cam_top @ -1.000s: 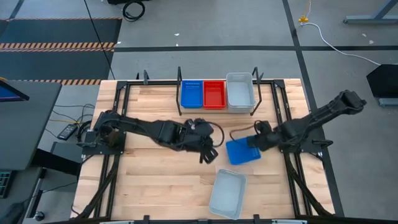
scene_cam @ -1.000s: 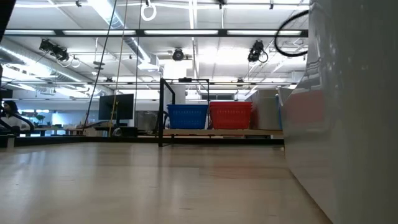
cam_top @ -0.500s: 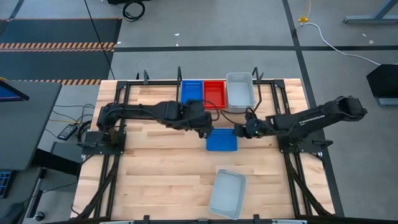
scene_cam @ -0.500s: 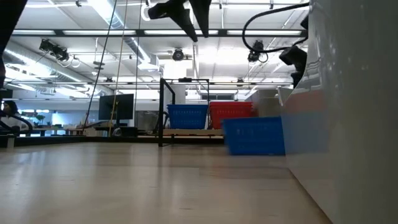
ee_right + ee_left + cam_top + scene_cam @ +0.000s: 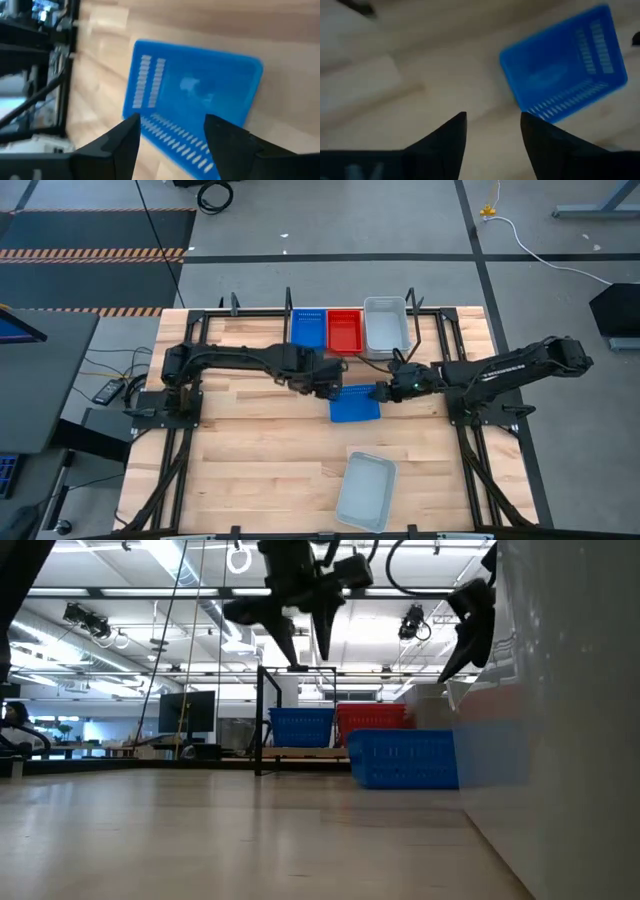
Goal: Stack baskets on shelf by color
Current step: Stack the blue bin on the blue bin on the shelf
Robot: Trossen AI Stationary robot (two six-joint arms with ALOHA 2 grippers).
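The left gripper (image 5: 328, 383) hovers with jaws released just left of a loose blue basket (image 5: 355, 403) lying flat mid-worktop (image 5: 250, 460). The right gripper (image 5: 384, 391), jaws parted and holding nothing, sits at that basket's right edge. Behind, blue, red and grey-white baskets (image 5: 347, 328) line the shelf (image 5: 440, 320).

We cannot see all of the pale tray (image 5: 570, 730) in the low view: it fills the picture's right side as a blur and runs off the edge, hiding part of the loose blue basket (image 5: 405, 758) behind it. In the left wrist view that basket (image 5: 565, 62) is fairly sharp, its slots plainly readable. Beside it, in the high view, the left gripper (image 5: 335, 383) is too small and dark for us to tell where the fingertips end.
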